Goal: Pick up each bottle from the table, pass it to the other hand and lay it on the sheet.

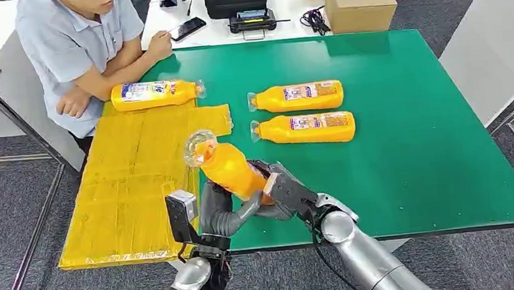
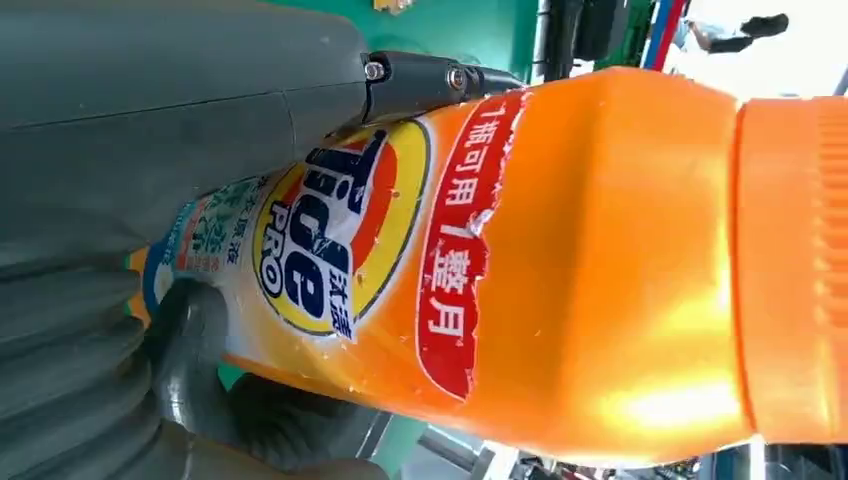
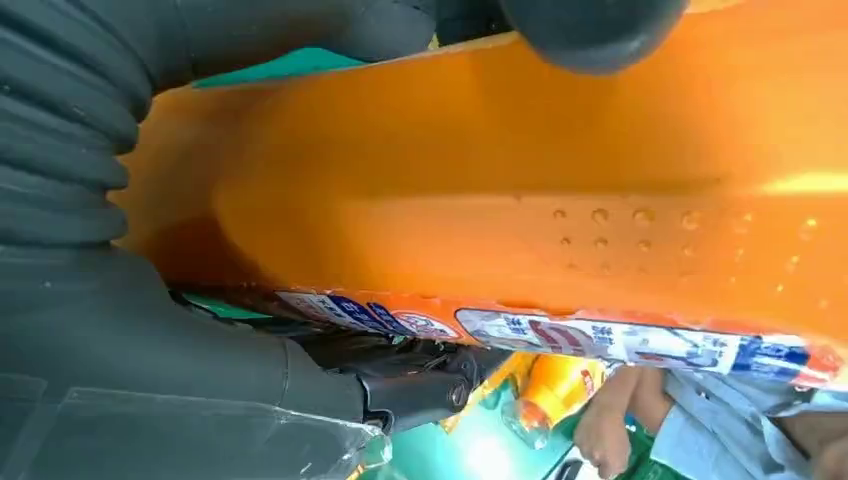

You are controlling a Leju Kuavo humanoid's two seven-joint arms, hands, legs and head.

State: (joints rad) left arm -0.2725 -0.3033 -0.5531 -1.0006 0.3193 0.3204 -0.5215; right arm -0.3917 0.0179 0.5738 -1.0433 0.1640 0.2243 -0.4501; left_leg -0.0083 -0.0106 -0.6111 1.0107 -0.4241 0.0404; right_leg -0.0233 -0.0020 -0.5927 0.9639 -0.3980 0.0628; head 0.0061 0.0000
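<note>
Green-topped table bearing a yellow sheet along its left side. One orange bottle lies on its side at the sheet's far edge. Two further orange bottles lie parallel, side by side, on the bare green surface.

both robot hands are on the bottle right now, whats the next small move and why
Probably the left robot hand should close on the bottle. The held bottle is raised above the table's near edge with both hands around its lower body, and the left robot hand sits on the side of the yellow sheet, where one bottle already lies. Which hand bears the weight is unclear, so keep the right hand closed for now.
</note>
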